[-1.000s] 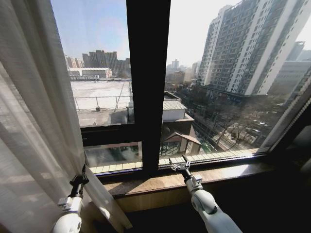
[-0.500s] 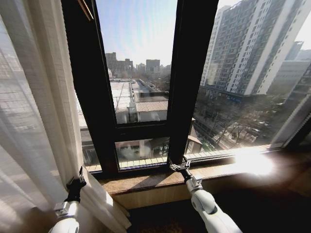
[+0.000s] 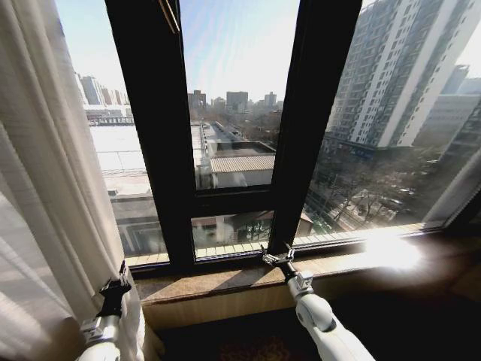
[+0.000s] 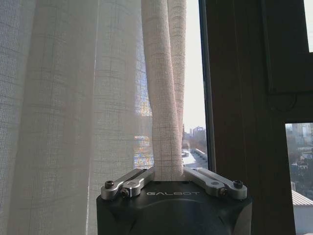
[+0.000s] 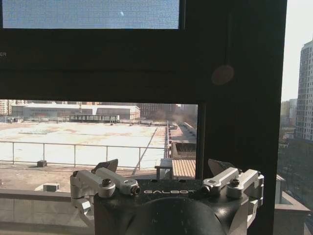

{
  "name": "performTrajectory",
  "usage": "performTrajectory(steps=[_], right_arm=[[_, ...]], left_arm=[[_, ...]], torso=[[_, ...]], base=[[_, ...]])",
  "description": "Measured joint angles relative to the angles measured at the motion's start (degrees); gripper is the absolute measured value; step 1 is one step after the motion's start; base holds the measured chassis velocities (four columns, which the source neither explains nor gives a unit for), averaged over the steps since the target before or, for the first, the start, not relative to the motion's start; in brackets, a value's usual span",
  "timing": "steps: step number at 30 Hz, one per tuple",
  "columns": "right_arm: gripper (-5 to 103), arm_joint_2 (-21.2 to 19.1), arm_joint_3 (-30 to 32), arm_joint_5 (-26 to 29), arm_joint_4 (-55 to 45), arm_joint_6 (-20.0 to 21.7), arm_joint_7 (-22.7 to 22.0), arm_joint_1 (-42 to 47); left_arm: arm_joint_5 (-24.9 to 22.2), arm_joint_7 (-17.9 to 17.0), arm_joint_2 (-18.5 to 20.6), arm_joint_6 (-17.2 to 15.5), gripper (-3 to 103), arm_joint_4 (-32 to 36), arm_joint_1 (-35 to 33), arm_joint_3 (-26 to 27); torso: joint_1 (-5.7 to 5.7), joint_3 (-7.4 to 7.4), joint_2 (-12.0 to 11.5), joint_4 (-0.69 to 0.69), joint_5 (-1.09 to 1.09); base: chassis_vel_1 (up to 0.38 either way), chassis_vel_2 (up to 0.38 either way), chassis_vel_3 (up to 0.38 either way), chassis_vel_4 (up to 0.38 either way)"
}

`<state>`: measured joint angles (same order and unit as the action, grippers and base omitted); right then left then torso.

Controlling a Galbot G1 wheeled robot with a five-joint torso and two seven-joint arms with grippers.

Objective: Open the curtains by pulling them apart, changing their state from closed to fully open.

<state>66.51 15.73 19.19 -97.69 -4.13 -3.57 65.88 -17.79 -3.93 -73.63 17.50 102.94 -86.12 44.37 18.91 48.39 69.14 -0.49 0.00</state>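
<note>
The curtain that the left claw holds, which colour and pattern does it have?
The curtain is sheer white with a fine woven grid, clearest in the left wrist view.

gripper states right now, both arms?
Left gripper: shut on the curtain's bunched edge, low at the window's left.
Right gripper: open, holding nothing, above the sill.

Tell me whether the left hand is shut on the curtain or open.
Shut on it: the left hand pinches a bunched fold of the curtain between its fingers, beside the dark window frame.
</note>
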Motion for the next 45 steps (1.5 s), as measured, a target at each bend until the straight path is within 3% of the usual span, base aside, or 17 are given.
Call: performTrajectory(steps=[20, 45], right_arm=[[100, 0.0, 0.0, 0.0, 0.0, 0.0, 0.0, 0.0], [100, 0.0, 0.0, 0.0, 0.0, 0.0, 0.0, 0.0]], left_arm=[[-0.5, -0.3, 0.3, 0.9, 0, -0.8, 0.4, 0.3], [-0.5, -0.6, -0.1, 1.4, 0, -2.0, 1.0, 0.7]], torso=[[-0.04, -0.02, 0.0, 0.01, 0.0], [-0.03, -0.01, 0.0, 0.02, 0.01]], base=[[0.146, 0.095, -0.144, -0.091], [0.364, 0.318, -0.37, -0.317]])
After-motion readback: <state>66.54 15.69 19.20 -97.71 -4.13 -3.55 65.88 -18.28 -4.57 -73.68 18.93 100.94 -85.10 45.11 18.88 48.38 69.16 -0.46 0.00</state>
